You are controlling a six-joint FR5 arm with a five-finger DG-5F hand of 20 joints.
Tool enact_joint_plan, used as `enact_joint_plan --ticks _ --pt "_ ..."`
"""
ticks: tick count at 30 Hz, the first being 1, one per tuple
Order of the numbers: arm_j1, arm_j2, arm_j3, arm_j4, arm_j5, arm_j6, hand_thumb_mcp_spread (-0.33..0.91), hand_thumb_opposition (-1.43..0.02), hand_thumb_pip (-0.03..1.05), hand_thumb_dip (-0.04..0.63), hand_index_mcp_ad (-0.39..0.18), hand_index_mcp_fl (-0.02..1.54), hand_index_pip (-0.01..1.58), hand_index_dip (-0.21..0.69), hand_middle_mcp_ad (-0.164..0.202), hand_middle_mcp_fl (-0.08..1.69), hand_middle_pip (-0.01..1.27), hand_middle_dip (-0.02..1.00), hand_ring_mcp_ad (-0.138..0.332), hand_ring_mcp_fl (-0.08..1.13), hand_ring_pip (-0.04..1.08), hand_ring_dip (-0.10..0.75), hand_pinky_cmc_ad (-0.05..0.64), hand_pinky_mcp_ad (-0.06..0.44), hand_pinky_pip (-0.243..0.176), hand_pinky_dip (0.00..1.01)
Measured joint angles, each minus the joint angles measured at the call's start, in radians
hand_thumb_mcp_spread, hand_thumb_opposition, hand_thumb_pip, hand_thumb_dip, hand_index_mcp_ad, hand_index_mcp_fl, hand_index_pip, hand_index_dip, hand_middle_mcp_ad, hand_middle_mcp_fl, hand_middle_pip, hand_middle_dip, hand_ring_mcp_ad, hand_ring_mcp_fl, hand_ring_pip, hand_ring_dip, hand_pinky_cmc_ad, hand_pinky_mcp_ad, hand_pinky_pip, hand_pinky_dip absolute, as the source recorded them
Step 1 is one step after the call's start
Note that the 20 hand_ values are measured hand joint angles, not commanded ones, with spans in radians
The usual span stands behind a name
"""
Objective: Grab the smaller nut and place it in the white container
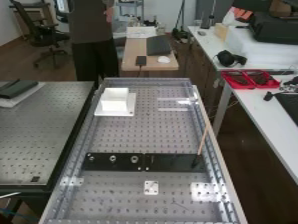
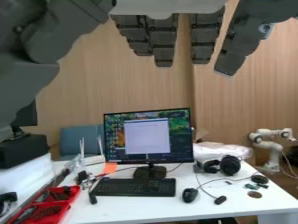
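The robot hand point(image 2: 163, 44) hung released, fingers straight. The smaller nut point(image 1: 91, 158) stood on the black bar point(image 1: 174, 163) beside the larger nut point(image 1: 113, 158); a narrow pinch clear of it seemed wisest.

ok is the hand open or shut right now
The dark grey robot hand is open, its fingers extended, with nothing held.

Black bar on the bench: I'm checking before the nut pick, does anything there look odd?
One oddity: a thin brownish stick slants up from the right-hand end of the black bar, askew beside the neatly rowed smaller nut, larger nut and bearing.
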Motion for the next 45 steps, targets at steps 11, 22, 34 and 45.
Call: enact_joint_plan --ticks 11,22,34,45 --pt "0.005 0.001 0.0 0.0 0.007 0.0 0.22 -0.68 0.14 0.038 0.087 0.04 0.09 -0.065 0.119 0.03 0.16 0.03 0.215 0.03 0.12 -0.049 0.361 0.262 -0.089 0.31" --pt "0.005 -0.001 -0.001 0.003 0.007 0.0 0.22 -0.68 0.14 0.038 0.087 0.04 0.09 -0.065 0.12 0.03 0.16 0.03 0.215 0.03 0.12 -0.049 0.361 0.258 -0.089 0.31" --pt "-0.001 -0.004 -0.001 0.007 0.002 0.0 0.22 -0.68 0.14 0.038 0.087 0.04 0.09 -0.065 0.122 0.03 0.16 0.03 0.215 0.03 0.12 -0.049 0.361 0.262 -0.089 0.31" --pt "-0.001 -0.004 -0.001 0.007 0.002 0.0 0.22 -0.68 0.14 0.038 0.087 0.04 0.09 -0.063 0.122 0.03 0.16 0.03 0.218 0.03 0.12 -0.049 0.361 0.262 -0.089 0.31"
